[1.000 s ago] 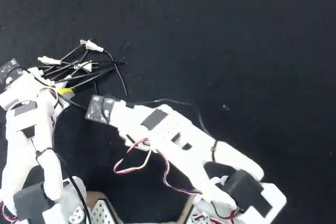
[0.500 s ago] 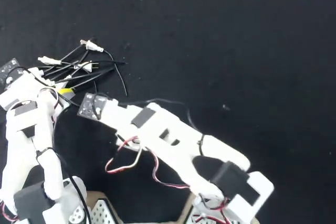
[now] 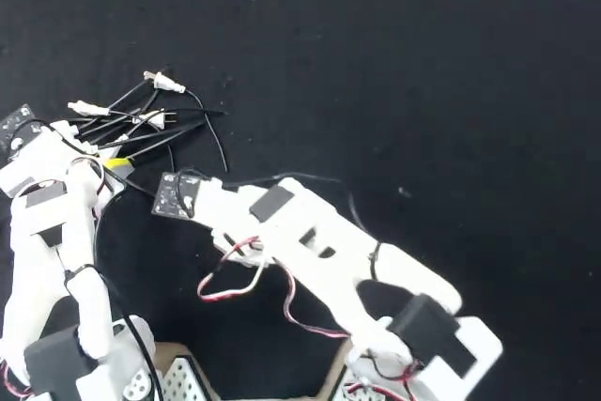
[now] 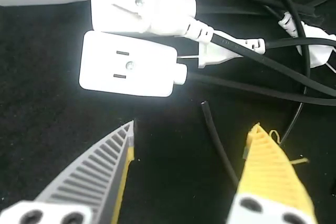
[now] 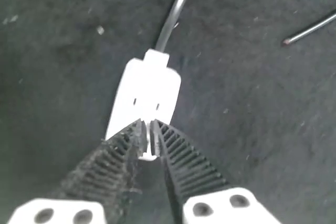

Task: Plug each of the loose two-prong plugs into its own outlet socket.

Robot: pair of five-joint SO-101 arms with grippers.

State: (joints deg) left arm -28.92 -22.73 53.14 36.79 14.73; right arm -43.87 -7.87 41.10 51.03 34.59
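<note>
In the right wrist view my right gripper is shut over the near edge of a white outlet socket with two slots, lying on the black table; its cable runs away from it. My left gripper hangs open over the table, just short of two more white outlet sockets. A white two-prong plug lies beside them, its prongs towards the nearer socket but apart from it. In the high view several white plugs on black cables lie at the left, beyond the left arm.
A tangle of black cables spreads between the two arms. The right arm stretches across the table's front from the lower right. A loose cable end lies near the socket under the right gripper. The black table is bare to the right.
The right arm swung a little to the left, then back to the right, with its gripper low on the table. The left arm has kept still.
</note>
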